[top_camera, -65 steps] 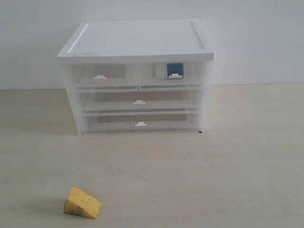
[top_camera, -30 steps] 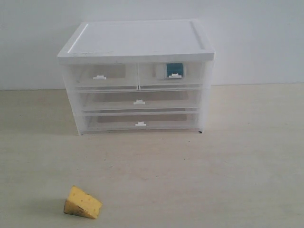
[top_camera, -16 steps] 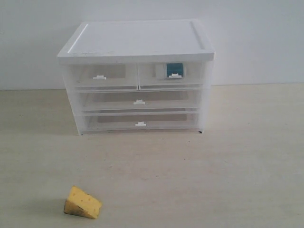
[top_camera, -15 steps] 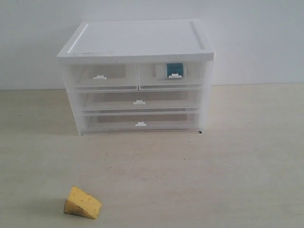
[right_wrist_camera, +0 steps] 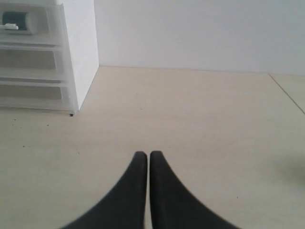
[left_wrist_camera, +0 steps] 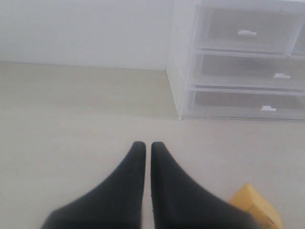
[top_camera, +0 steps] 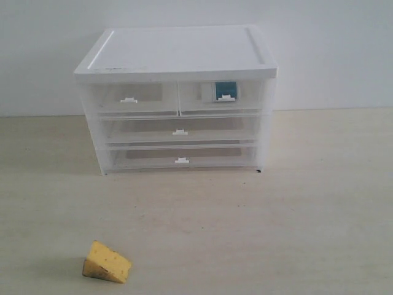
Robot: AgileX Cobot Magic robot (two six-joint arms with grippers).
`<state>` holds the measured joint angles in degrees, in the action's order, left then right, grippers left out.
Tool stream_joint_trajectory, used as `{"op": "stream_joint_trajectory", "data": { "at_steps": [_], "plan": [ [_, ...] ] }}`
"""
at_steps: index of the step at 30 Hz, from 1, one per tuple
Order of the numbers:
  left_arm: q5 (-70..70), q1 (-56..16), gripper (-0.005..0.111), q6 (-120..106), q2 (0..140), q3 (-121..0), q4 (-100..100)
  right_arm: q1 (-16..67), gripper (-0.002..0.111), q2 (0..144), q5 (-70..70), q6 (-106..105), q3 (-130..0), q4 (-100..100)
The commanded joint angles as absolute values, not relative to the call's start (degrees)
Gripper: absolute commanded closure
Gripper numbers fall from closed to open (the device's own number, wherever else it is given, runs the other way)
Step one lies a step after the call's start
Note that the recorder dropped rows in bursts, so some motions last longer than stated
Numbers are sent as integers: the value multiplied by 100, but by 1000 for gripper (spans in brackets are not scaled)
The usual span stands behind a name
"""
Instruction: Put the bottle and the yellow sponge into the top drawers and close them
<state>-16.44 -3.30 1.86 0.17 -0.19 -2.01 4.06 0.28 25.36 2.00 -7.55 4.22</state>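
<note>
The yellow sponge [top_camera: 107, 262] lies on the table near the front left; its corner [left_wrist_camera: 255, 207] also shows beside my left gripper [left_wrist_camera: 144, 144], which is shut on nothing. The bottle's teal label [top_camera: 225, 90] shows through the translucent front of the right top drawer [top_camera: 221, 97]; the bottle [right_wrist_camera: 15, 20] is also seen inside that drawer in the right wrist view. The left top drawer [top_camera: 130, 98] looks empty. Both top drawers are pushed in. My right gripper [right_wrist_camera: 143, 154] is shut on nothing, over bare table. Neither gripper appears in the exterior view.
The white drawer cabinet [top_camera: 178, 52] stands at the back of the table against a pale wall, with two full-width drawers [top_camera: 179, 131] below the top pair. A table edge [right_wrist_camera: 286, 93] runs beside the right gripper's side.
</note>
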Motion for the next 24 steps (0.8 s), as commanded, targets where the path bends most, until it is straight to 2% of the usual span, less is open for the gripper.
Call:
{"op": "stream_joint_trajectory", "data": {
  "at_steps": [1,7,24],
  "plan": [
    [-1634,-299,102,152,0,0,-195,387,108,0,2401,157,-466,413],
    [-1634,-299,102,152,0,0,-195,387,108,0,2097,141,-7,326],
    [-1634,-299,102,152,0,0,-195,197,108,0,1968,133,0,223]
  ]
}}
